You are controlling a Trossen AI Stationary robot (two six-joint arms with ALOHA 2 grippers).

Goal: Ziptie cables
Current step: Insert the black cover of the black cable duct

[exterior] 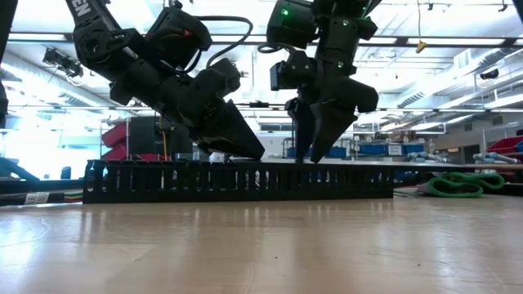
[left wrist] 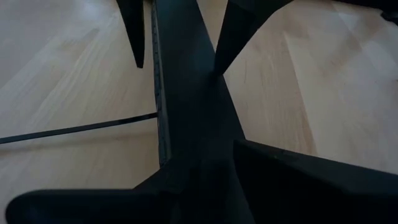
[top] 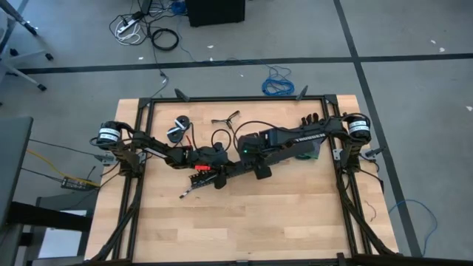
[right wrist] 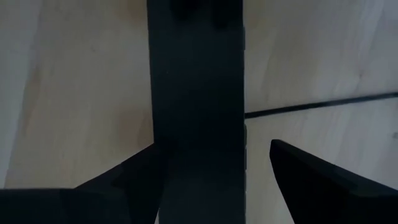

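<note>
Left jaws (exterior: 252, 153): tip down on the top edge of the wide black perforated strip (exterior: 245, 181), mid-bench (top: 295, 214). They stand a little apart, but I can't tell whether they're pinching the strip; the left wrist view is just dark mass there.

Ziptie (left wrist: 81, 129): one thin black strip flat on the bench, running out sideways from the perforated strip's edge and meeting it. No jaws on it.

Cables: can't pick out the wire bundle in any view, so it isn't in either grip that I can see.

Right jaws (right wrist: 216, 144): wide open and holding nothing. They straddle the same perforated strip just beside the left jaws, with one finger at the strip's edge and the other clear of it.

My read is that this step is shifting or pinning the strip, and no tying has begun.

To do it well:
- Centre the right jaws over the strip before closing, because an off-centre close will twist it.
- Close on the side walls, not the slotted teeth, which will likely flex.
- Keep the left tip pressing down as an anchor so the strip doesn't skate on the wood.
- Lift or slide away from the ziptie. It's light, and dragging the strip across it could flick it off.
- Both wrists are crowded, so move one arm at a time.
</note>
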